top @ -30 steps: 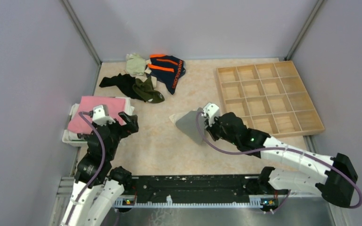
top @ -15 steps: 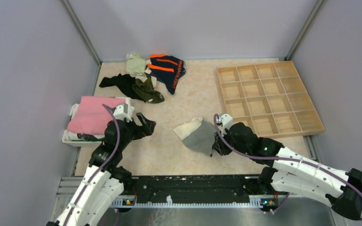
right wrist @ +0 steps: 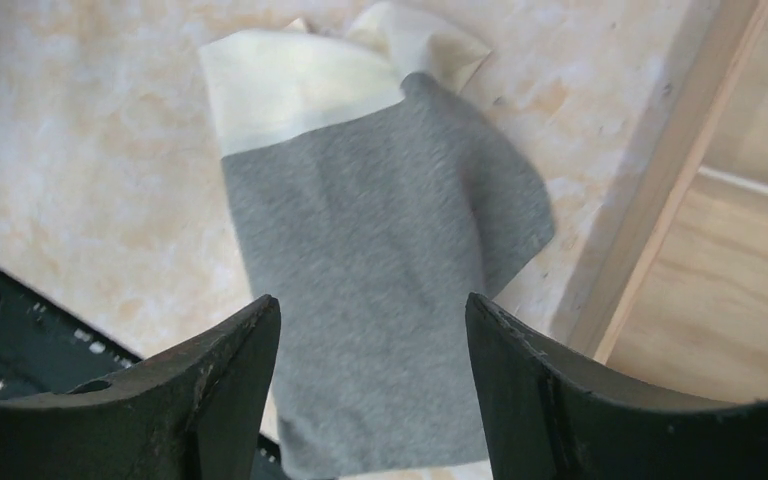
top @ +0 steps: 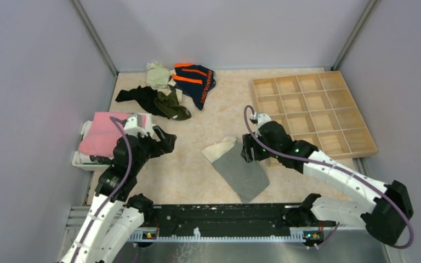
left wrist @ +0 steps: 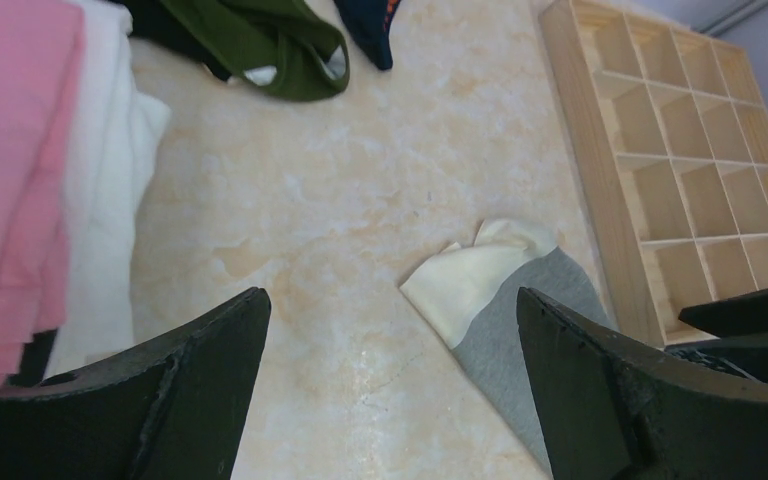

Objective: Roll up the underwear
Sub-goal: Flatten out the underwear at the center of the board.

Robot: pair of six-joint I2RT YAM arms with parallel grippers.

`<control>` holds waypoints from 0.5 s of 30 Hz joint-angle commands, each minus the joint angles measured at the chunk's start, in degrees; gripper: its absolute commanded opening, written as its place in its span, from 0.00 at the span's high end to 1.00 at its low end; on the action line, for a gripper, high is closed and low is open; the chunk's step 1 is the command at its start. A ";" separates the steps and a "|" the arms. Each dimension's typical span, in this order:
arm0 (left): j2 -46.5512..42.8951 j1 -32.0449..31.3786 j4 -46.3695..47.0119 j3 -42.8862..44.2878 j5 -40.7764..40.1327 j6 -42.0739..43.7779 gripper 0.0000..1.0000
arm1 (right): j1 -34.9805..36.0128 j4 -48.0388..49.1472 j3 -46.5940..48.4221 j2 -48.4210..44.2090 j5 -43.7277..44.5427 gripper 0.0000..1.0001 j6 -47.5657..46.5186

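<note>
Grey brief (top: pixel 241 171): lies flat and unrolled on the table (top: pixel 189 164), near the front edge, between the two arms. Its cream waistband (top: pixel 217 149) points to the far left, with one corner turned up. The grey body runs toward the near right. In the right wrist view, the right edge of the brief (right wrist: pixel 380 290) sits just beside the tray frame (right wrist: pixel 640 210); whether they touch cannot be told.

Right gripper (top: pixel 245 152): hangs above the far right edge of the grey brief, beside the near left corner of the tray (top: pixel 312 112). The right wrist view shows the jaws apart with nothing between them. The cloth lies on the table below, free of both fingers (right wrist: pixel 210 390).

Left gripper (top: pixel 163 141): jaws spread wide and empty, held over bare table. It is just right of the pink cloth (top: pixel 107 134) and well apart from the grey brief. The left wrist view shows both fingers (left wrist: pixel 190 400) clear of any fabric.

Remaining underwear: heaped unrolled at the far left of the table.
- Navy pair with orange stripes (top: pixel 194 81) lies farthest right in the heap.
- Olive pair (top: pixel 173 106) lies nearest the arms.
- Dark pair (top: pixel 136 96) lies to the left of the olive pair.
- Pale piece (top: pixel 156 74) lies at the back.

The pink cloth rests on a white stack (left wrist: pixel 110 190) at the left edge. The tray compartments in view hold nothing.
</note>
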 commanded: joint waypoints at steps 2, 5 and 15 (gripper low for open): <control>-0.62 0.02 -3.46 6.76 -5.98 7.22 0.01 | -6.84 7.29 4.69 11.43 -5.23 0.32 -7.20; -0.71 -0.02 -4.58 6.93 -7.03 9.84 0.01 | -9.22 10.03 7.42 19.03 -10.00 0.33 -10.40; -1.45 -0.01 -3.87 5.69 -6.92 10.70 0.01 | -11.29 12.15 12.43 31.67 -14.09 0.54 -13.93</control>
